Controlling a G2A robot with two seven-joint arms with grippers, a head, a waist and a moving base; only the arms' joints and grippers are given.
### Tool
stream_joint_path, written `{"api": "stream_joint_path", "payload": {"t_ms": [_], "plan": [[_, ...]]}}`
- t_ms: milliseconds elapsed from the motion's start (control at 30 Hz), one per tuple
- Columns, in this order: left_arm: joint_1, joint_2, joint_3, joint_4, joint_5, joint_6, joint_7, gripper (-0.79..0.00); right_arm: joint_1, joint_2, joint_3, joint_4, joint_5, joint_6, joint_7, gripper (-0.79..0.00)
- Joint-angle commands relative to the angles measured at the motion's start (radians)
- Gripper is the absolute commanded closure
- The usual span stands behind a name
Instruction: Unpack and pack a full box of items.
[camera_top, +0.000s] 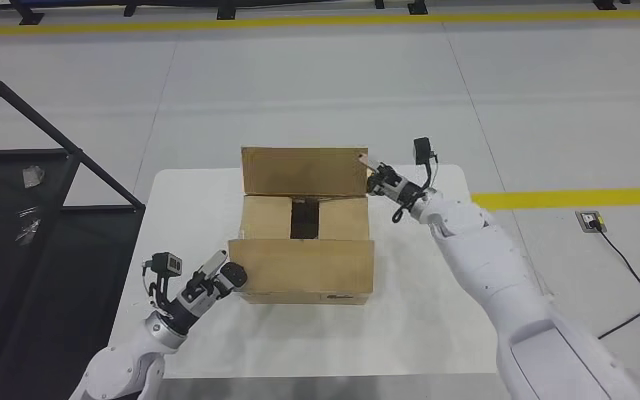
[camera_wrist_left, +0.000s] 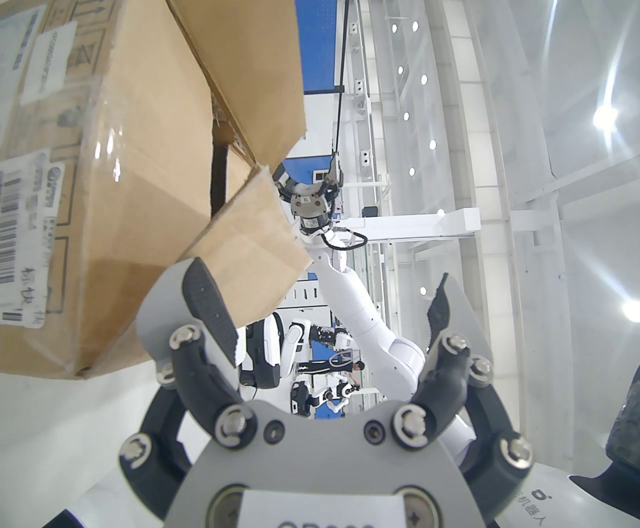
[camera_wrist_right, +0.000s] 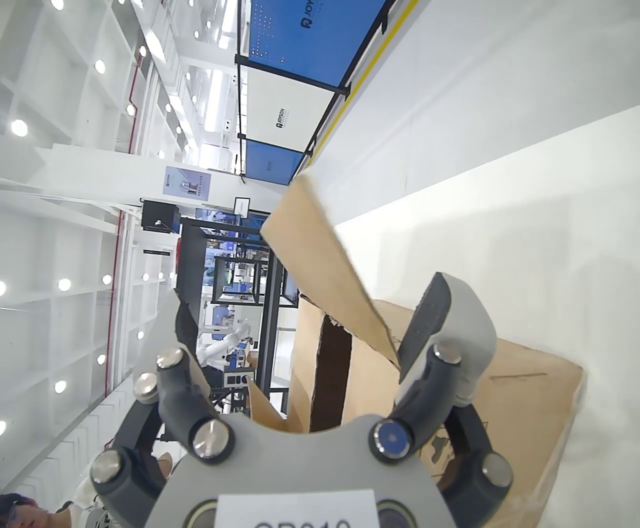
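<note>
On the table (camera_top: 190, 215), box (camera_top: 340, 218) interior dark, unreadable

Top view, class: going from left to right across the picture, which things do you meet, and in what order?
Black rack → left gripper → cardboard box → right gripper → floor socket.

A cardboard box (camera_top: 305, 235) sits mid-worktop (camera_top: 420, 310), flaps spread toward 12 and 6 — left tool (camera_top: 232, 275) at its 8 o'clock corner, right tool (camera_top: 375, 180) at 2.
</note>
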Motion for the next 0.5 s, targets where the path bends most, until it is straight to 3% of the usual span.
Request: {"api": "stream_joint_path", "payload": {"t_ms": [0, 267, 467], "plan": [[-0.004, -0.001, 0.005, 0.001, 0.006, 0.004, 0.01, -0.785, -0.001, 0.007, 0.018, -0.001, 0.024, -0.028, 0.036, -0.785], [-0.017, -0.008, 0.028, -0.006, 0.055, 0.015, 0.075, -0.785, -0.001, 0.042, 0.088, -0.022, 0.122, -0.107, 0.258, -0.785], [-0.038, -0.014, 0.052, -0.007, 0.105, 0.031, 0.133, -0.785, -0.001, 0.064, 0.123, -0.059, 0.162, -0.103, 0.388, -0.785]]}}
